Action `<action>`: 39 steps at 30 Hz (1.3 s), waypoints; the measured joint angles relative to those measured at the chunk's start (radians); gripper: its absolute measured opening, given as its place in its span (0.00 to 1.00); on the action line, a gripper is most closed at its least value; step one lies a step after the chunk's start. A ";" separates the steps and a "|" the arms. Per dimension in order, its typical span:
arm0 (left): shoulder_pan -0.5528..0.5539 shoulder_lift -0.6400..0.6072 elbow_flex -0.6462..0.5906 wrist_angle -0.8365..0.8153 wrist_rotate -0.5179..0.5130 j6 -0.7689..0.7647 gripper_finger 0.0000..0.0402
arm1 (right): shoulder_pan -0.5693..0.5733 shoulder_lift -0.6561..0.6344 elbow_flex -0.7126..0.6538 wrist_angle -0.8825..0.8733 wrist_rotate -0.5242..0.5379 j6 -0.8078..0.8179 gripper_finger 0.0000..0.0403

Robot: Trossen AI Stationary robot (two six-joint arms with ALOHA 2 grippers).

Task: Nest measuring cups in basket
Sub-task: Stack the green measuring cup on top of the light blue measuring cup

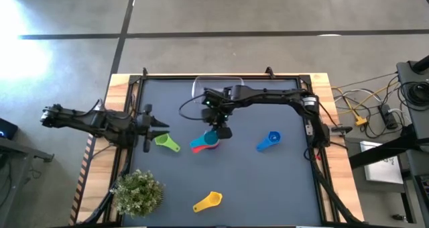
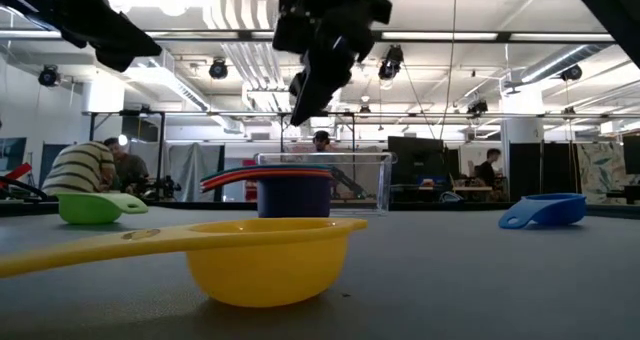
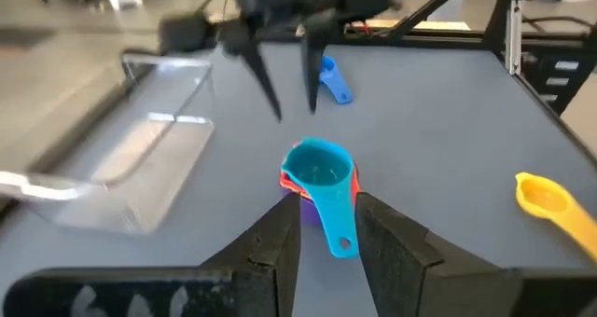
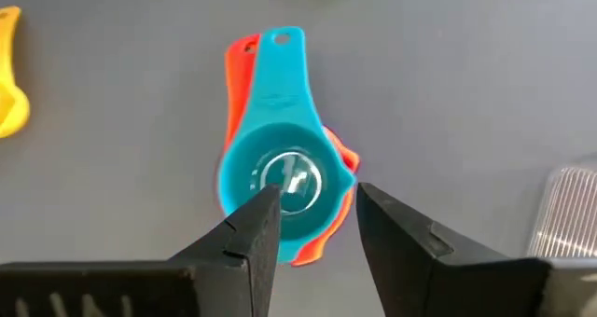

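Note:
A stack of nested measuring cups point(image 1: 209, 141) stands on the dark mat, a teal cup point(image 4: 280, 177) on top with red and orange beneath; the low view shows a dark purple bowl point(image 2: 295, 195) at the bottom. My right gripper point(image 4: 317, 200) hovers open just above the stack's bowl, clear of it in the low view point(image 2: 305, 105). The clear basket point(image 1: 218, 86) stands behind the stack at the far edge. Green point(image 1: 166, 142), blue point(image 1: 269, 141) and yellow point(image 1: 208, 201) cups lie singly on the mat. My left gripper point(image 1: 161, 125) waits nearly shut at the left, beside the green cup.
A small potted plant point(image 1: 137, 191) stands at the near left corner. The yellow cup point(image 2: 250, 255) lies near the front edge, the blue cup point(image 2: 545, 212) to the right of the stack. People sit in the room beyond the table.

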 joint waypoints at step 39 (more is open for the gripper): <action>0.031 0.571 0.269 -0.500 0.016 -0.371 0.45 | 0.114 -0.701 -1.039 1.050 0.114 0.194 0.33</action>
